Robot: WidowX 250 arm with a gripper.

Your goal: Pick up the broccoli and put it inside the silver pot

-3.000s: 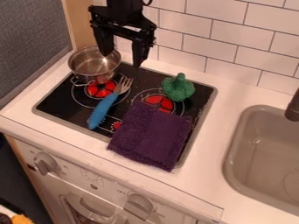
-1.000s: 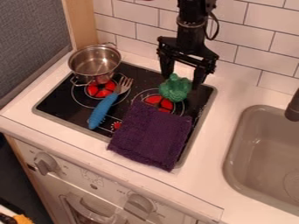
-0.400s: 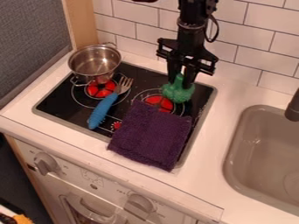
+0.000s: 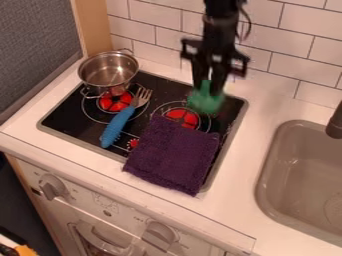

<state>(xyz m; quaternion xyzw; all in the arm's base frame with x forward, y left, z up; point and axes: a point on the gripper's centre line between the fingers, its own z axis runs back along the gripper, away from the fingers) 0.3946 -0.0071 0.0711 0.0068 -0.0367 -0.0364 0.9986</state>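
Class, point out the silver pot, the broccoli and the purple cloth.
Silver pot (image 4: 107, 74): camera view, inner wall.
Broccoli (image 4: 205, 102): camera view, green head.
Purple cloth (image 4: 173, 154): camera view, middle.

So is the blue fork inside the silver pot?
No, the blue fork lies on the black stove top, just beside the silver pot.

Pot (image 4: 102, 70) behind fork (image 4: 118, 124), towel (image 4: 174, 156) right of fork, sink (image 4: 283, 165) right of the stove (image 4: 65, 117)

No readable text or labels.
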